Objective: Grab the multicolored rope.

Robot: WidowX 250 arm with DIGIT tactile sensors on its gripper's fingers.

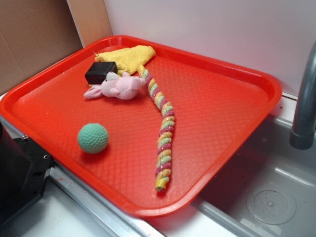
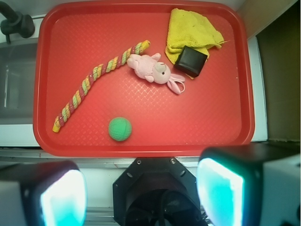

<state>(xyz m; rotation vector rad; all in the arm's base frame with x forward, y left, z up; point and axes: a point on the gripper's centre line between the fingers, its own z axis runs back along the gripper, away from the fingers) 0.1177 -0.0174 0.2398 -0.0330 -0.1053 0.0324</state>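
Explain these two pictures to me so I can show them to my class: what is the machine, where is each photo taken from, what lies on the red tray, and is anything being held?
The machine is a small robot arm with a two-fingered gripper. One photo comes from a camera standing beside the tray; the other looks down from the arm's wrist, so its two fingers appear large and blurred along the bottom edge. They stand wide apart and hold nothing.

On the red tray lie five things: a multicolored rope twisted in yellow, pink and green, a pink plush bunny at its far end, a yellow cloth, a small black box resting partly on that cloth, and a green ball on its own. A sink with a grey tap sits beside the tray. The gripper is above the tray's near edge, away from the rope.
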